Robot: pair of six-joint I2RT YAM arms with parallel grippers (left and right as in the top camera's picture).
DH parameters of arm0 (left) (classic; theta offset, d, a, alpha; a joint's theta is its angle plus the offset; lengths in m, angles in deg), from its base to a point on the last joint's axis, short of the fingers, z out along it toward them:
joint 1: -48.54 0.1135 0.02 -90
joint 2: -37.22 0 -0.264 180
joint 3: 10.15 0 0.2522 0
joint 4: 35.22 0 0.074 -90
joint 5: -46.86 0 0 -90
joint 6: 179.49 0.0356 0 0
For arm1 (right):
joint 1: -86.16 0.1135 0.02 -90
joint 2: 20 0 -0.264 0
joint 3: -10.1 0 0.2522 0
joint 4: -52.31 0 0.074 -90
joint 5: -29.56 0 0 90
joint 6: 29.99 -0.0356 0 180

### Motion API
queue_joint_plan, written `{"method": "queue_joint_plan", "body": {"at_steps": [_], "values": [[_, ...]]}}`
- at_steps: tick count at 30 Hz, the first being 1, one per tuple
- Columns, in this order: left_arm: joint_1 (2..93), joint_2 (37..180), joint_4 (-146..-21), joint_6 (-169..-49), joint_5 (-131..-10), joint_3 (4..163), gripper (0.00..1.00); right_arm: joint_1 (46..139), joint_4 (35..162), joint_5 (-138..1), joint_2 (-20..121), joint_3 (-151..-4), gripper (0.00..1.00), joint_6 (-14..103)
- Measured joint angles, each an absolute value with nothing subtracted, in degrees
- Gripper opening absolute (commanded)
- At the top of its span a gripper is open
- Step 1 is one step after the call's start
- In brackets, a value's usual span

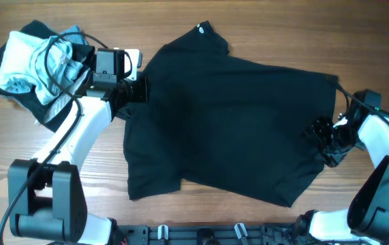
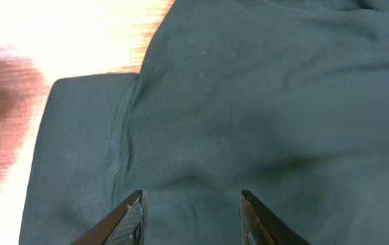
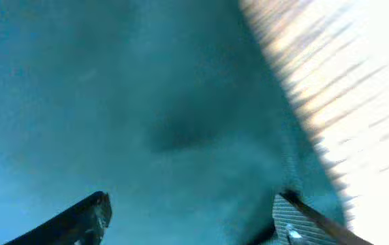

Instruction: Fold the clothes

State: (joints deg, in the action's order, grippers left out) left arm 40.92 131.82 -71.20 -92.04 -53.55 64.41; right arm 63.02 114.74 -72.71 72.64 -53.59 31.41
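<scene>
Black T-shirt [image 1: 228,122] lying flat, slightly rumpled; left pincer [image 2: 191,197], right pincer [image 3: 193,197] both spread.

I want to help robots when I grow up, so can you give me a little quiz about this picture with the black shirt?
1. True or false: the black T-shirt is already folded into a small square.
2. What lies at the far left corner of the table? A) a pile of other clothes B) a book C) a cup
3. Fill in: the left gripper and the right gripper both have their fingers ____.
Key: 1 false, it lies spread out; 2 A; 3 open.
</scene>
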Motion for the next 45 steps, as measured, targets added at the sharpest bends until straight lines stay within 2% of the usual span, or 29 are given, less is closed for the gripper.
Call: {"method": "queue_joint_plan", "body": {"at_steps": [4, 7, 8, 10, 11, 12, 15, 19, 20, 21, 22, 24, 27, 31, 33, 38, 45], "values": [[40.92, 131.82, -71.79, -92.04, -53.55, 64.41, 0.46, 62.98, 113.56, -66.33, 73.14, -53.59, 0.81, 29.51], [40.92, 131.82, -71.79, -92.01, -53.55, 64.41, 0.47, 62.98, 112.09, -64.86, 74.8, -53.59, 0.7, 29.11], [40.92, 131.82, -71.79, -92.01, -53.55, 64.41, 0.47, 62.98, 111.87, -64.82, 75.63, -53.59, 0.6, 29.22], [40.92, 131.82, -71.84, -91.93, -53.55, 64.41, 0.47, 62.98, 112.09, -63.92, 76.7, -53.76, 0.23, 29.05], [40.92, 131.82, -71.88, -91.91, -53.57, 64.41, 0.47, 62.98, 112.09, -63.51, 76.9, -53.81, 0.1, 29.16], [40.92, 131.82, -71.9, -91.91, -53.55, 64.41, 0.48, 62.98, 111.81, -63.33, 77.05, -53.89, 0.04, 29.2], [40.92, 131.82, -71.99, -91.88, -53.55, 64.41, 0.49, 62.56, 109.05, -63.44, 77.25, -54.35, 0.04, 28.74], [40.92, 131.82, -72.12, -91.73, -53.55, 64.41, 0.6, 58.43, 102.5, -61.8, 78.14, -55.64, 0.04, 28.74], [40.92, 131.82, -72.14, -91.77, -53.57, 64.41, 0.62, 56.55, 100.46, -60.91, 78.78, -56.36, 0.13, 28.76], [40.92, 131.82, -72.12, -91.84, -53.57, 64.41, 0.64, 54.52, 98.48, -60.21, 79.39, -57.09, 0.57, 28.76], [40.92, 131.82, -72.12, -91.73, -53.57, 64.41, 0.65, 52.94, 97.08, -59.97, 79.78, -57.52, 0.73, 28.85], [40.92, 131.82, -72.12, -91.75, -53.57, 64.41, 0.66, 49.14, 92.18, -60.73, 80.26, -58.4, 0.85, 31.26], [40.92, 131.82, -71.27, -91.73, -53.57, 64.41, 0.66, 46.58, 91.48, -64.36, 80.29, -61.65, 0.88, 36.81], [40.92, 131.82, -67.84, -91.82, -54.73, 64.39, 0.49, 46.56, 95.85, -68.97, 78.47, -64.36, 0.88, 40.37], [40.92, 131.91, -65.1, -91.84, -56.39, 64.39, 0.46, 46.56, 97.82, -72.84, 75.7, -64.85, 0.9, 41.66], [39.72, 135.43, -55.75, -91.69, -59.63, 64.41, 0.5, 46.58, 106.19, -85.87, 65.79, -65.85, 0.9, 43.52], [34.75, 147.28, -47.88, -91.67, -62.69, 64.39, 0.61, 48.44, 118.17, -91.53, 61.73, -66.0, 0.91, 47.84]]}}
